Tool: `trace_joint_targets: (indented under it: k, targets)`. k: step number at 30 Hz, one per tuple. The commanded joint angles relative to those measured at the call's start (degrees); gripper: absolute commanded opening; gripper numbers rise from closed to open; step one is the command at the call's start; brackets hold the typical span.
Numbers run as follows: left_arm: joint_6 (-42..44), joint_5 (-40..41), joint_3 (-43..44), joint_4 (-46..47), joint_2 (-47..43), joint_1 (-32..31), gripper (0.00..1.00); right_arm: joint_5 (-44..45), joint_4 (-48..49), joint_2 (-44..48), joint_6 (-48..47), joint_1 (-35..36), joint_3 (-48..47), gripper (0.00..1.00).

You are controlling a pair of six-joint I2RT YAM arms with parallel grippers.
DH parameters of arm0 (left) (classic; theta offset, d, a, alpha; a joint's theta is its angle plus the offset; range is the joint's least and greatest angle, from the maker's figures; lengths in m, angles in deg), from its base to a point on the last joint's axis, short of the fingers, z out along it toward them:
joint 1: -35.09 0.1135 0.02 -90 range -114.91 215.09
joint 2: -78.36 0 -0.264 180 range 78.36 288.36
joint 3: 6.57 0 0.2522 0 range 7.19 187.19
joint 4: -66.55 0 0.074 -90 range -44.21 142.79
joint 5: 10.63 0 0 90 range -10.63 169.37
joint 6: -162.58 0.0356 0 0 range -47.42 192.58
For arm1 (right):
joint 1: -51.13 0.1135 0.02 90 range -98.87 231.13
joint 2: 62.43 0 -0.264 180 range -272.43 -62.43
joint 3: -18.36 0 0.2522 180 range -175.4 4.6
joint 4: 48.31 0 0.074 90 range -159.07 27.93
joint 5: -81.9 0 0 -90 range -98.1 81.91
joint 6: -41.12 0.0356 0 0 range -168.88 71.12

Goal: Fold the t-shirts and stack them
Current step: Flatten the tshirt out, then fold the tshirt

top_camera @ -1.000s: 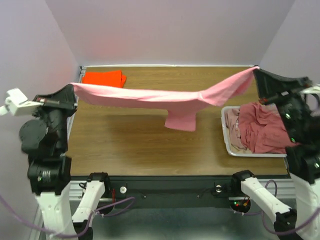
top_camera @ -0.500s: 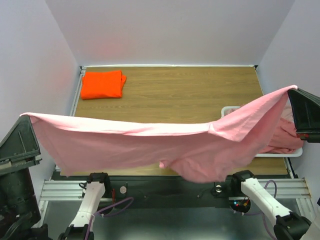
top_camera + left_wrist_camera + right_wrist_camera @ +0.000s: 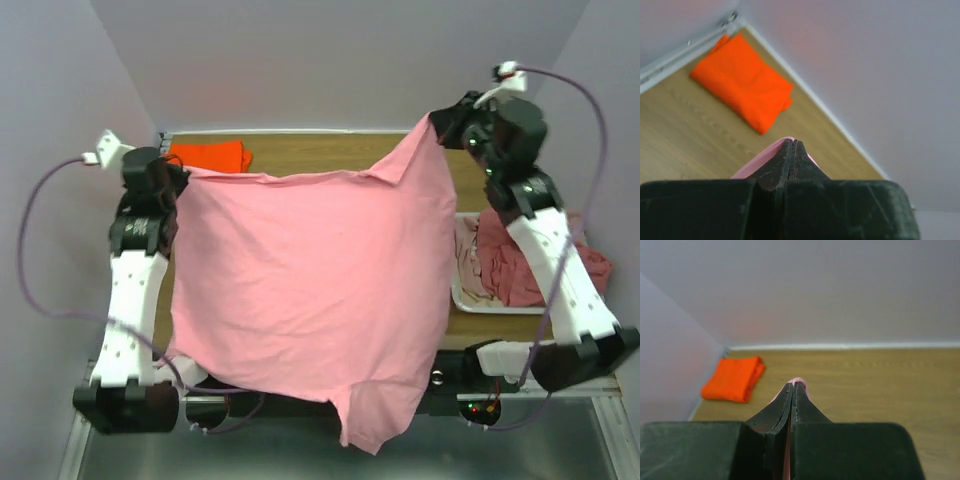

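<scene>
**Light pink shirt held spread between both arms**

The light pink t-shirt (image 3: pixel 310 290) hangs in the air as a broad sheet above the desk (image 3: pixel 330 152), covering most of it in the top view. Its upper edge runs from far left to far right, sagging slightly in the middle. Its lower part droops past the near edge of the desk, with one flap dangling lowest at near centre.

The left end effector (image 3: pixel 792 144) pinches the shirt's upper left corner. The fingers are pressed together and a sliver of pink cloth shows between their tips. The right end effector (image 3: pixel 792 386) clamps the upper right corner in the same way, with pink fabric peeking out at the fingertips. That corner sits a little higher than the left one.

The bright orange t-shirt (image 3: pixel 212 155) lies folded flat on the desk in the far left corner, just beyond the pink sheet's upper edge.

On the right side of the desk sits a white tray (image 3: pixel 452 275). It holds crumpled shirts: a dusty rose heap (image 3: pixel 525 268) and paler pink cloth (image 3: pixel 468 250) at its left.
</scene>
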Motion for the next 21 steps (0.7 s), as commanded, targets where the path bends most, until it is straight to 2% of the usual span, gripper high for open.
trace_joint_targets:
  k: [1, 3, 7, 10, 13, 16, 21]
  targets:
    - [-1.2, 0.3, -9.8, 16.5, 8.9, -0.2, 0.00, 4.1, 9.0, -8.9, -1.8, -0.4, 5.1, 0.00]
    - [-0.9, -1.7, -12.9, 20.1, 13.7, -0.3, 0.00, 5.0, 12.4, -15.7, -1.8, -0.4, 6.7, 0.00]
    - [0.0, -1.0, -12.1, 23.6, 30.8, -0.2, 0.00, 6.1, 16.4, -27.5, -2.3, -0.4, 5.3, 0.00]
    - [0.4, -1.9, -7.8, 23.7, 41.6, -0.2, 0.00, 4.9, 17.9, -37.3, -2.3, -0.7, 1.0, 0.00]
    - [0.3, -4.0, -3.7, 24.1, 48.8, -0.2, 0.00, 4.0, 17.9, -45.7, -2.3, -1.0, -3.1, 0.00]
    - [0.4, -4.2, -1.8, 25.1, 51.2, -0.2, 0.00, 3.8, 17.9, -50.5, -2.6, -1.1, -6.8, 0.00]
    - [1.0, -3.8, -1.5, 25.4, 51.4, -0.2, 0.00, 3.6, 17.8, -50.9, -2.0, -1.1, -5.9, 0.00]
